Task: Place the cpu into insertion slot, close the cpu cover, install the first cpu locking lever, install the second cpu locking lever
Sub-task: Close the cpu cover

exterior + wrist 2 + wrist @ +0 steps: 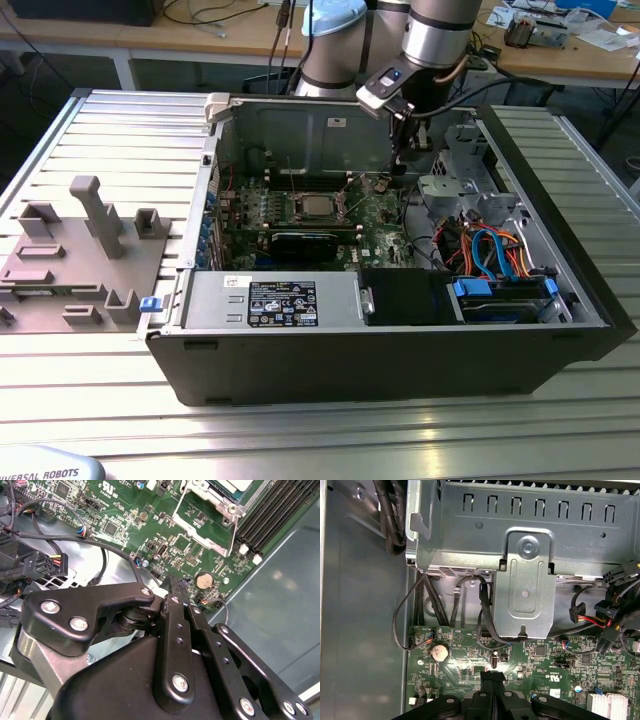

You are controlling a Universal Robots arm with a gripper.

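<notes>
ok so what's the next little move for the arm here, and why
Probably a short shift toward the exterior view's left, as a judgement. The gripper is shut, holds nothing visible and hangs over the green board by the coin cell. That is off to the side of the cpu, which already sits in the insertion slot.

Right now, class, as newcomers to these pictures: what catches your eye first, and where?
An open computer case sits on the slatted table; the arm reaches into it, its gripper shut over the green motherboard near the round coin battery. To the exterior view's left of the gripper, the silver cpu lies in the insertion slot.
</notes>
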